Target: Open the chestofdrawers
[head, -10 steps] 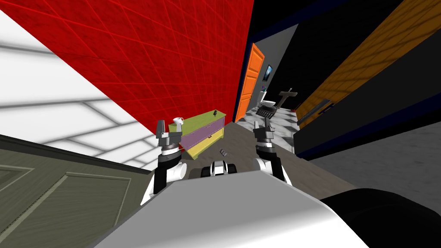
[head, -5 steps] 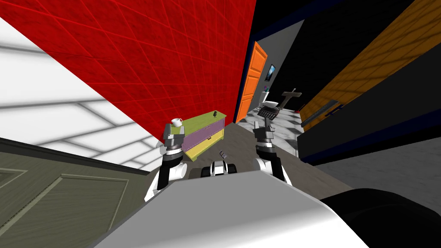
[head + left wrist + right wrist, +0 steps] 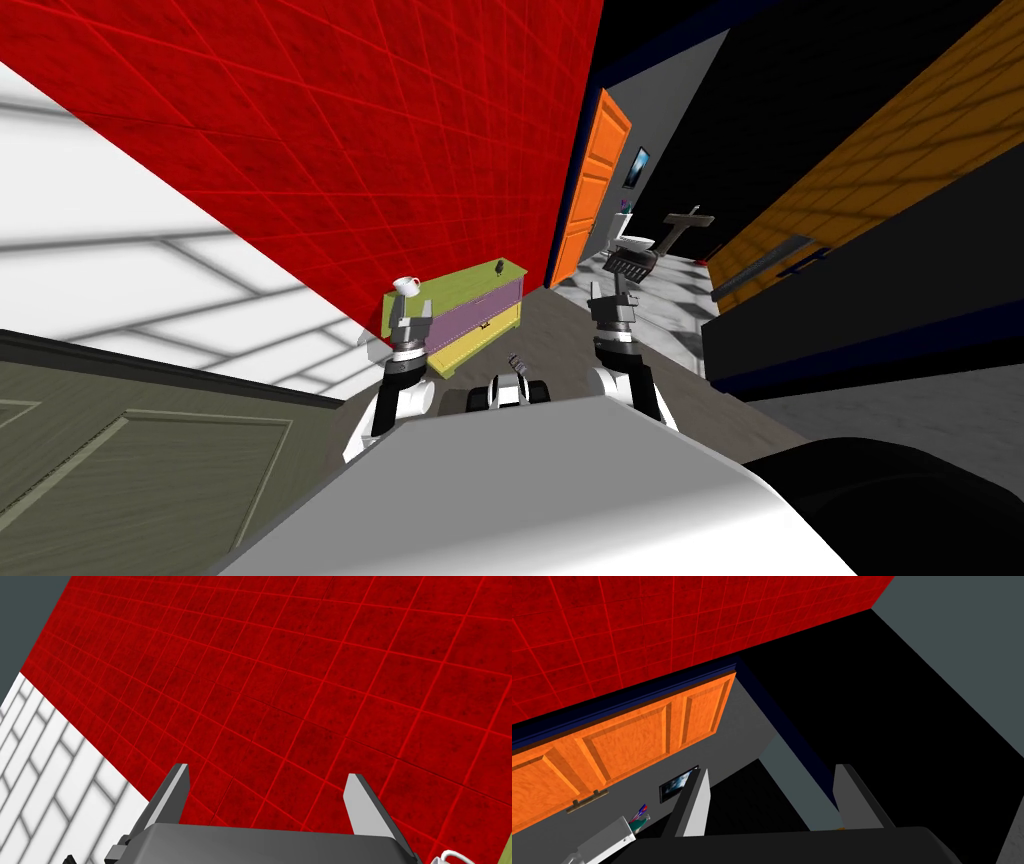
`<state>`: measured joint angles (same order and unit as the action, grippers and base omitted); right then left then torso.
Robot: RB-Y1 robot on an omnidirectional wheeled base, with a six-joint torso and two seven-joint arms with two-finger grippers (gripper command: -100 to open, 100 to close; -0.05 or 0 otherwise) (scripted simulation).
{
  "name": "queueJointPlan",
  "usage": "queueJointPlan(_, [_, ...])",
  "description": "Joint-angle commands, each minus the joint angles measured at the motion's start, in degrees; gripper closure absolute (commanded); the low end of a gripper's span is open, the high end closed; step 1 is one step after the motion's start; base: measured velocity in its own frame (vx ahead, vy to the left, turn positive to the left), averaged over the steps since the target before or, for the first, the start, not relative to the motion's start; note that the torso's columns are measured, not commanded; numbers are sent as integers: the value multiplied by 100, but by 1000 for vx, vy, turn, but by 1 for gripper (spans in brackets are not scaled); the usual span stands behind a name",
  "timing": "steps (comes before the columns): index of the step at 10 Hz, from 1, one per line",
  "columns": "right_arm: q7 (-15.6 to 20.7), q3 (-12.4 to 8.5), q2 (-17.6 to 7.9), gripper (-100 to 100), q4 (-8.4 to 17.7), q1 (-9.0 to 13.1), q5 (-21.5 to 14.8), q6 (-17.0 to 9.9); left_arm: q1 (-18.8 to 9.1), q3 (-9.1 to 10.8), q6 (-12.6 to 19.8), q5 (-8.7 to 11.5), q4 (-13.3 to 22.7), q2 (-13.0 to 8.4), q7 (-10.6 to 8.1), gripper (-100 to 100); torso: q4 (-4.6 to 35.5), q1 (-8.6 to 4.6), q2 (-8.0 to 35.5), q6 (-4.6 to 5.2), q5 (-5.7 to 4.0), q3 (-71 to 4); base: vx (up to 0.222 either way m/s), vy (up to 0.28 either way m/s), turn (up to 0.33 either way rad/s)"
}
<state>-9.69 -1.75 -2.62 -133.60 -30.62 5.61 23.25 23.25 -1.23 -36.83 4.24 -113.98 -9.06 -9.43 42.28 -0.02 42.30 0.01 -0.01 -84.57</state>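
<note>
The chest of drawers (image 3: pixel 478 306) stands against the red tiled wall (image 3: pixel 400 150), ahead and to my left. It has a green top, a purple middle drawer and a yellow bottom drawer, all shut. A white cup (image 3: pixel 405 286) sits on its near end and a small dark object (image 3: pixel 499 265) on its far end. My left gripper (image 3: pixel 410 322) is raised in front of the chest's near end, open and holding nothing; in the left wrist view the left gripper (image 3: pixel 270 796) faces the red wall, with the cup (image 3: pixel 452 859) beside it. My right gripper (image 3: pixel 612 295) is raised and open, away from the chest.
An orange door (image 3: pixel 592 195) stands open past the chest, with a toilet (image 3: pixel 632 240) and a dark basket (image 3: pixel 632 266) beyond on a chequered floor. A grey-green door (image 3: pixel 140 480) lies at my near left. A black wall runs along my right, with an orange tiled wall through the doorway.
My left arm has swung inward and its gripper has turned to face the chest's near end. The whole view has shifted a little, so I have moved slightly. The right arm has held still.
</note>
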Motion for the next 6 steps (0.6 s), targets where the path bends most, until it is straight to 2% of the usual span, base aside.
queueJointPlan(1, [0,0,0,0,0,0,0,0,-70,8,-112,45,321,-48,-19,-100,1,3,0,-1,1,1,61,-42,27])
queueJointPlan(6, [0,0,0,0,0,0,0,0,-244,45,-432,177,1043,-144,-90,-100,0,1,-2,-1,0,-1,74,-51,48])
